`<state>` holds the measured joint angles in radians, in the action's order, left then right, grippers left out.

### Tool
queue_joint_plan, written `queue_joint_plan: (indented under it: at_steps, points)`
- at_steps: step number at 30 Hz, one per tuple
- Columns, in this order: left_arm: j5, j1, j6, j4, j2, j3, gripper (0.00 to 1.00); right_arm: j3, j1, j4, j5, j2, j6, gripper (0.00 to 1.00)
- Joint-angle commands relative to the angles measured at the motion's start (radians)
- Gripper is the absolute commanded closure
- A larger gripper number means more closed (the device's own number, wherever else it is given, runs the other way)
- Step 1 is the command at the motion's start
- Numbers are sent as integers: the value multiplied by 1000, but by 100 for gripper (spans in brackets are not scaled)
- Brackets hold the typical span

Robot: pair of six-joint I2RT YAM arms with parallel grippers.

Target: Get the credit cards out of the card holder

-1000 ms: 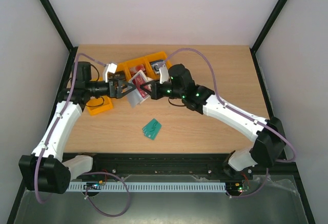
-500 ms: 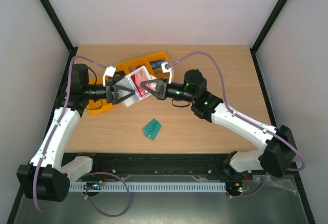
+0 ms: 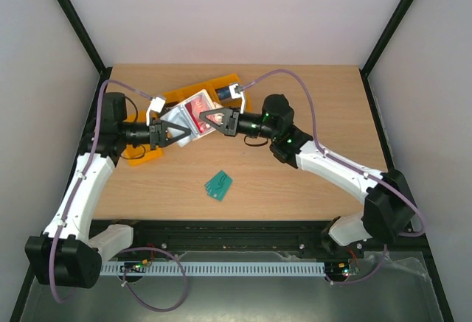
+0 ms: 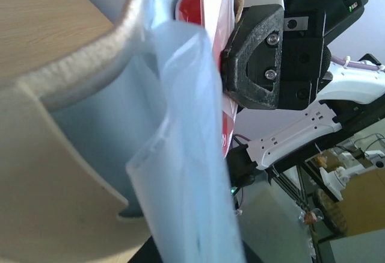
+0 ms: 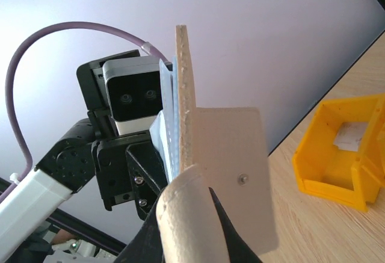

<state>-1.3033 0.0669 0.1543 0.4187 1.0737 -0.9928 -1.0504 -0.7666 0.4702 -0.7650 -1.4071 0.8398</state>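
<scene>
Right wrist alone shows snap tab [image 5: 236,173]; left gripper [image 3: 181,133], right gripper [image 3: 204,119] clamped on card holder [image 3: 179,121]

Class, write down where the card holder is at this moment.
In the top view the card holder is held off the table between the left gripper and the right gripper, above the yellow bins at the back left.

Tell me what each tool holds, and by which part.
Both hold the card holder. Seen from above, the left tool is shut on its left edge and the right tool on its right edge.
</scene>
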Motion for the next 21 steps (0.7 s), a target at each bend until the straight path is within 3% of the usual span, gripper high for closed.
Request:
queue_joint_plan:
  at_steps: [1, 5, 7, 9, 13, 15, 17, 21]
  points:
    - [3, -39, -74, 61, -30, -37, 98, -60, -1, 32, -156, -39, -35, 98]
    - [195, -45, -185, 152, -26, -69, 98, -129, 0, -89, -185, -56, -155, 98]
    - [309, -53, -193, 155, -17, -72, 87, -164, 0, -143, -203, -71, -205, 98]
    - [329, -55, -194, 152, 0, -75, 82, -188, 3, -156, -277, -85, -250, 98]
    - [213, -55, -246, 190, 43, -123, 51, -263, 8, -226, -389, -108, -354, 98]
    - [176, -55, -349, 282, 70, -172, 30, -319, 16, -361, -381, -117, -450, 98]
    - [144, -55, -465, 376, 111, -220, 17, -354, 28, -428, -366, -118, -526, 98]
    - [127, -54, -686, 536, 161, -297, 2, -372, 46, -478, -305, -113, -572, 98]
